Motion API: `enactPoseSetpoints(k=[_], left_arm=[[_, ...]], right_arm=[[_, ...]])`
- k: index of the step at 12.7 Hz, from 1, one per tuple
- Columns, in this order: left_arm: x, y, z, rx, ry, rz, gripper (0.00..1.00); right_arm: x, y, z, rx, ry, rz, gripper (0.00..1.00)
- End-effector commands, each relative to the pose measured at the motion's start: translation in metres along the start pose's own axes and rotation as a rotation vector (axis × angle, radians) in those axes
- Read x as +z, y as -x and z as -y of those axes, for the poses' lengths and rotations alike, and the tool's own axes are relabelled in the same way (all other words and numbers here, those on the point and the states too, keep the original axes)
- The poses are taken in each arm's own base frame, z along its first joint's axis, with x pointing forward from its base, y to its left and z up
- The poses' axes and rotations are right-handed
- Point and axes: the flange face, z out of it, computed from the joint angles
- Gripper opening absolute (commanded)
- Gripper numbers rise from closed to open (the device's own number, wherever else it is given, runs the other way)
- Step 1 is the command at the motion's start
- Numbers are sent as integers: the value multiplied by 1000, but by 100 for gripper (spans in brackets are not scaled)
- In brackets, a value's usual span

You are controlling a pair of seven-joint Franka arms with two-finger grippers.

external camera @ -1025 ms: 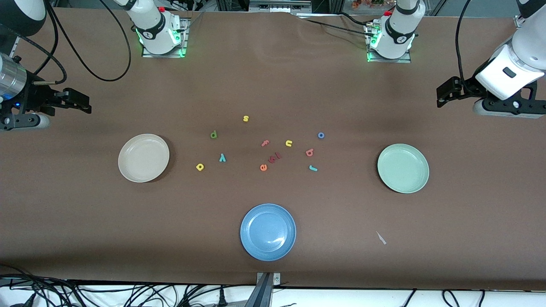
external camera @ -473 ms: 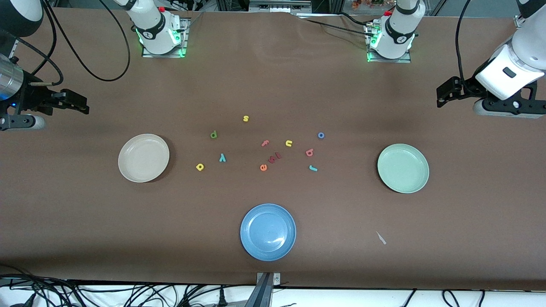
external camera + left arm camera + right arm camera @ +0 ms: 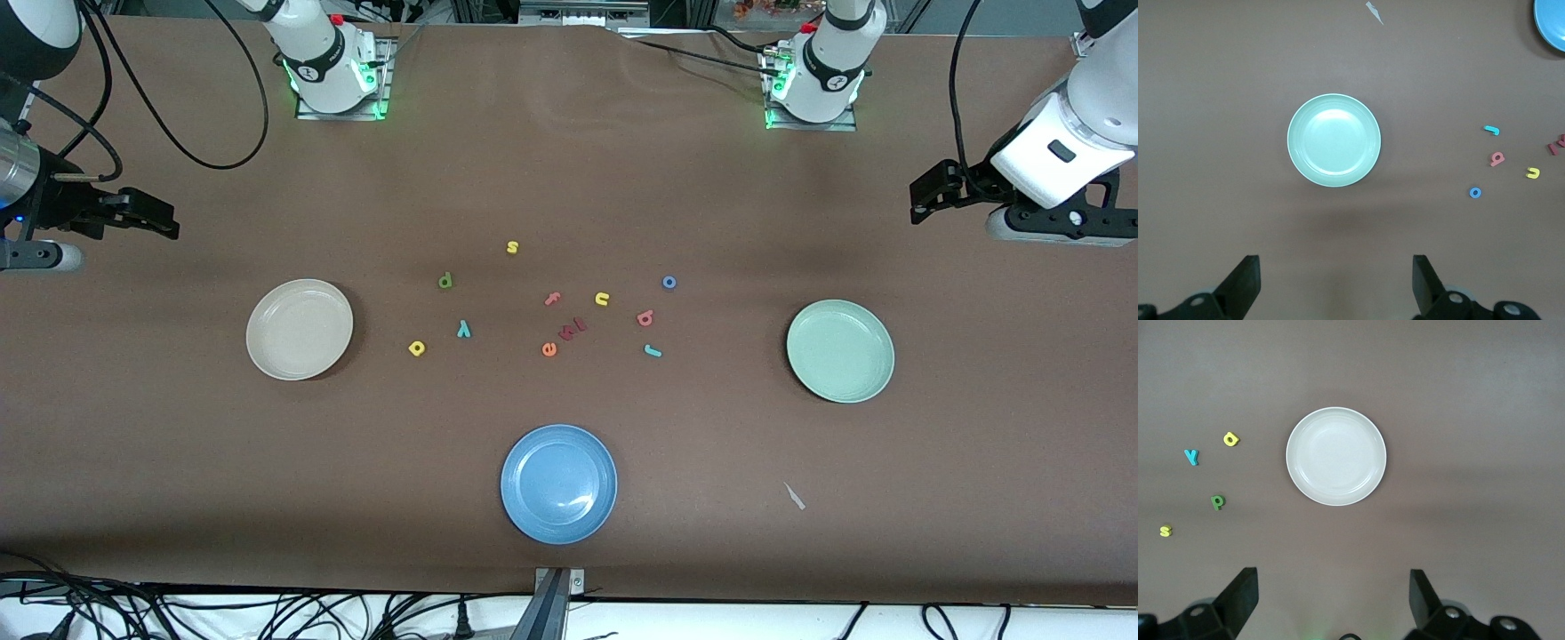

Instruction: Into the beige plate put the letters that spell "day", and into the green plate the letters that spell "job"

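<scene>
Grippers both hang wide open and empty: right gripper [image 3: 1330, 603] should descend onto green d [image 3: 1217, 501] squarely; left gripper [image 3: 1333, 287] waits over table near green plate [image 3: 1297, 160].

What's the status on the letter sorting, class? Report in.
Both hands open: left hand, right hand, high at the table ends. Beige plate and green plate hold nothing. Letters all on table between them. Nothing in the way.
</scene>
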Motion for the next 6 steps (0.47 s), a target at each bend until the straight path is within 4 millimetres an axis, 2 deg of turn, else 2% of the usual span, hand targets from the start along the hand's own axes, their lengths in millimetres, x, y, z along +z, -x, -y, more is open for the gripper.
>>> enactPoseSetpoints(k=[1, 6], left_arm=[[-6, 4, -1, 14, 20, 2, 100], [-6, 4, -1, 14, 20, 2, 100]], right_arm=[[0, 3, -4, 8, -2, 3, 100], [0, 4, -7, 8, 5, 6, 100]])
